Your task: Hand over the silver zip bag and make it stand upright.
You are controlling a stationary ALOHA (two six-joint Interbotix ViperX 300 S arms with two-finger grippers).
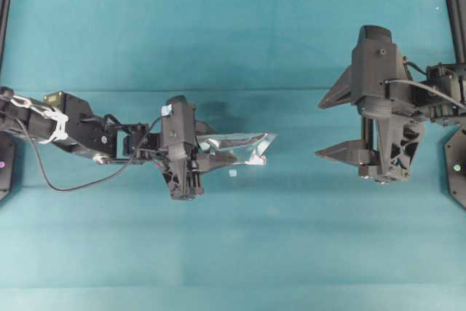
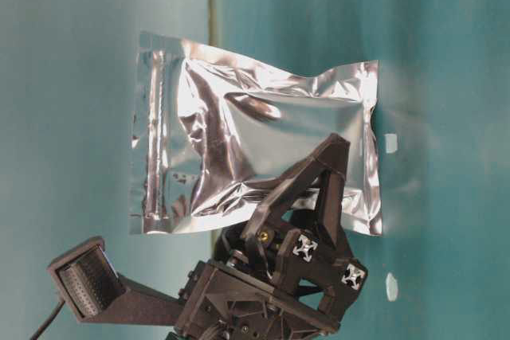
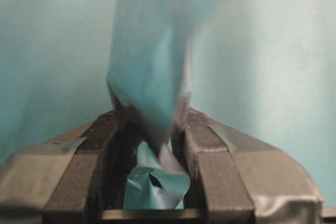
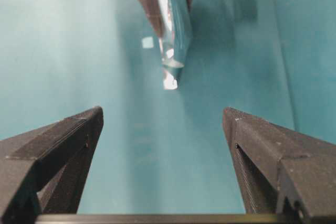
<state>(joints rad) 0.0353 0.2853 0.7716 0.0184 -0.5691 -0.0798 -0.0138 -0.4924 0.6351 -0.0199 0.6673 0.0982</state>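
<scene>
Now silver zip bag [image 1: 244, 148] clamped in left claw [image 1: 212, 152]; right claw [image 1: 331, 127] apart, well clear.

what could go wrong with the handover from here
1. The left gripper pinches the silver bag only at one edge, so the slick, crinkled foil might slip or sag before it is taken.
2. The right gripper is open but apart from the bag, which faces it edge-on in its wrist view; a slightly off approach could push the bag rather than straddle it.
</scene>
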